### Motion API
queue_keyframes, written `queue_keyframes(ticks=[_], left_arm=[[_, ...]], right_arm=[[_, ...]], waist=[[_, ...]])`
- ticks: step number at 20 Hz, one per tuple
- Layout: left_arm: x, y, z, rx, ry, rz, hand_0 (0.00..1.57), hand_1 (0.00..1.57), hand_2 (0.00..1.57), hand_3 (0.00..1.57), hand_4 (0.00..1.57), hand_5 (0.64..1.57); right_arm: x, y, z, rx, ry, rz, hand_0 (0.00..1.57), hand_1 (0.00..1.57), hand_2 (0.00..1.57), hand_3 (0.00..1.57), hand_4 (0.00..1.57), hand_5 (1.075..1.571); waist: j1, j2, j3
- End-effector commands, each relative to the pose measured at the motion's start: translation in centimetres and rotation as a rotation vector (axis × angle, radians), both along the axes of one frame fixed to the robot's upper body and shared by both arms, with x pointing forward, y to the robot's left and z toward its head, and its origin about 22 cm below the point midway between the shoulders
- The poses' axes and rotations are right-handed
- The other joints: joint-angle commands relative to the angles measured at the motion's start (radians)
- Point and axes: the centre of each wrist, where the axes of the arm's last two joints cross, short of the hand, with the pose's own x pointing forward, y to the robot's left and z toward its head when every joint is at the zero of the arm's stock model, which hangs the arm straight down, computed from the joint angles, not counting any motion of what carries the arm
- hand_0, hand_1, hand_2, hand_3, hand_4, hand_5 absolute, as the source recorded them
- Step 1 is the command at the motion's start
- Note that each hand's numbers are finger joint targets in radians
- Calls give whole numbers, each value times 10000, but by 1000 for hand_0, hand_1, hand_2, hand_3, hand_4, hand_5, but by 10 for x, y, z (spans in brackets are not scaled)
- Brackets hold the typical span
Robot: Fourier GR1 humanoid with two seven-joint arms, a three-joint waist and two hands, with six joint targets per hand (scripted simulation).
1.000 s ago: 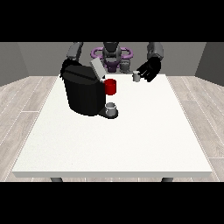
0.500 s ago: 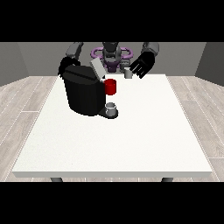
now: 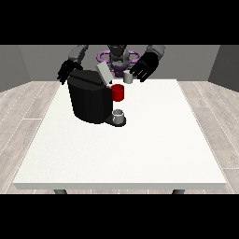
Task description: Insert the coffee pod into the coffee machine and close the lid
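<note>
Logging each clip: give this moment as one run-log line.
pod: held by hand at view's right, above table | machine: lid open | other hand: behind machine | insert: not yet done

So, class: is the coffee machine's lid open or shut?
Open: the lid stands tilted up above the coffee machine, not lying flat on it.

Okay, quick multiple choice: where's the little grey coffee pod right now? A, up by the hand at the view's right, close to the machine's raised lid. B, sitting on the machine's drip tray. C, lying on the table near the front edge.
A: the coffee pod sits at the hand at the view's right, beside the raised lid of the coffee machine.
</note>
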Motion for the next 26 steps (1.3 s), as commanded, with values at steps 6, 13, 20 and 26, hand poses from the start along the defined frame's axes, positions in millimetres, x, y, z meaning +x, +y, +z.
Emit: queue_keyframes(ticks=[6,13,20,26], left_arm=[[5,-15,23,221,-434,99,1265,1265,1297,1236,485,1571],[6,-11,42,128,-494,75,1305,1305,1326,1229,500,1571],[9,-41,-3,385,28,-336,1206,1206,1261,1187,504,1571],[7,-19,8,519,-240,-195,1198,1198,1271,1200,505,1571]], right_arm=[[8,12,21,-5,-499,-33,0,0,0,0,526,1571],[7,-6,10,156,-499,-190,0,0,0,0,537,1571],[0,9,8,174,-189,-390,0,0,0,0,499,1571],[-6,-20,-2,152,-362,-113,0,0,0,0,481,1571]], waist=[[-337,510,1],[-327,813,4],[-219,270,1],[-298,615,4]])
